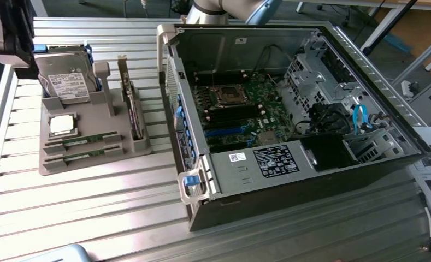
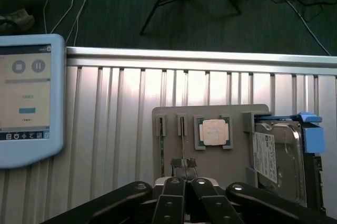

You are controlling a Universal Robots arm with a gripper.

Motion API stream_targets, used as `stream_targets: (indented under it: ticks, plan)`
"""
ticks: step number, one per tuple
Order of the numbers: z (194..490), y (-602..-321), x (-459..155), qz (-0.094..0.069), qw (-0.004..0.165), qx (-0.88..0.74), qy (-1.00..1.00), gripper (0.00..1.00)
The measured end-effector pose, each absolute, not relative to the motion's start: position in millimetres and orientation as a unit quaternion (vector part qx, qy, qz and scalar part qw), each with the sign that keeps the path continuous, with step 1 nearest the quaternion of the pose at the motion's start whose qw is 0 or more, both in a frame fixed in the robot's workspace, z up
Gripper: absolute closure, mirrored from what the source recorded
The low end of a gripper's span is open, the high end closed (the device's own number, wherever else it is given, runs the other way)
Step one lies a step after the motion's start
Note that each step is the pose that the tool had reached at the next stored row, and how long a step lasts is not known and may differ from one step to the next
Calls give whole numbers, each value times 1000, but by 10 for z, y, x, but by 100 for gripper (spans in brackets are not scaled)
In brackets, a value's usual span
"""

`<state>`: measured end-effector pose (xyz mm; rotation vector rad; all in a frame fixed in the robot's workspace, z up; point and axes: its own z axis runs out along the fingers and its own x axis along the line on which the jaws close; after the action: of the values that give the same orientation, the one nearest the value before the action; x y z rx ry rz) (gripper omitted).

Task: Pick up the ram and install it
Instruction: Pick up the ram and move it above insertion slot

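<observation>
**A:** Where does the pick stand?

**B:** Not begun, I'd say. Both sticks stand on edge in their slots in the grey tray [image 1: 91, 166], at the end away from the hard drive [image 1: 69, 82], on the slatted desk [image 1: 91, 207]. In the wrist view the gripper [image 2: 183, 164] lines up with the ram [image 1: 82, 142] nearer the processor [image 1: 60, 124]. Its twin [image 1: 82, 158] lies just beside it. The fingers [image 2: 171, 190] are pressed together and pinch nothing.

**A:** How should it be done well?

**B:** The fingers have to part before they go down. As they are now, they would land on the board's edge. I'd have them straddle the thin board near mid-length, square to its long side. The lift should go straight up so both end clips let go evenly. The processor sits close by, so there is little room to drift that way.

**A:** Any writing, going left to right?

**B:** The tablet [image 2: 26, 103] shows two round button icons and a blue bar, but its words are too small to read. The hard drive carries a white label whose print I can't make out. The computer case [image 1: 223, 224] has a white sticker [image 1: 236, 157] and a black label [image 1: 276, 162], and neither is legible. I can't name any brand.
</observation>
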<state>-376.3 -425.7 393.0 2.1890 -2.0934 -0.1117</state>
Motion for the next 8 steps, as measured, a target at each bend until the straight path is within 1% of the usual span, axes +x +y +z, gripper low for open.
stream_targets:
  ticks: [8]
  plan:
    - [3930, -4258, -3769, -21, 41, 728, -684, 89]
